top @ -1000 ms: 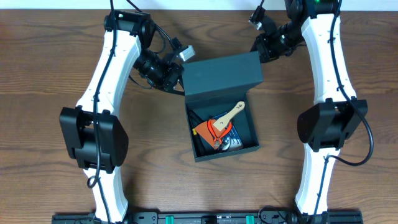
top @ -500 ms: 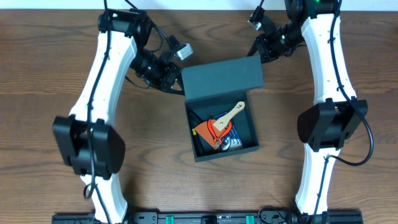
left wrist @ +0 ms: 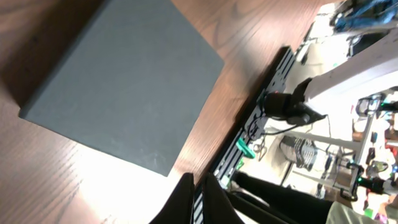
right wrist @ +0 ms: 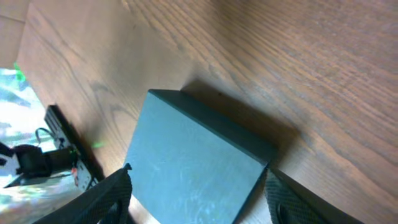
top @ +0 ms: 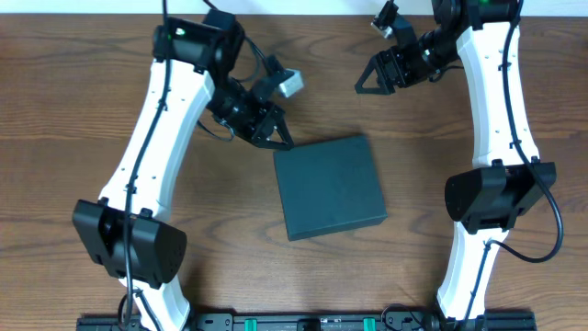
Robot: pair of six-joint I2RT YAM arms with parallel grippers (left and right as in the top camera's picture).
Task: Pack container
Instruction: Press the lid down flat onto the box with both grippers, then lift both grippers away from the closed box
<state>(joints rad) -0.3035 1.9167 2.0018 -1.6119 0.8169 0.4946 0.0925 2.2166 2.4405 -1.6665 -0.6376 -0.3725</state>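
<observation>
While the container (top: 331, 187) is sitting on the wooden table (top: 73, 119), its flap lid is lying flat and shut. It is showing only a plain dark teal top, turned slightly off square, with nothing of its inside in view.

The left gripper (top: 281, 141) is hovering just beside the container's far left corner, its jaws pressed together and holding nothing. In the left wrist view the closed fingers (left wrist: 180, 205) are sitting clear of the container, with bare wood showing between them and its nearest edge.

The right gripper (top: 366, 81) is hanging well apart from the container, out beyond its far right corner. Its jaws are standing wide apart, and nothing is lying between them. In the right wrist view its two fingers (right wrist: 106, 199) are framing the container's lid from either side, and neither one is touching it.
</observation>
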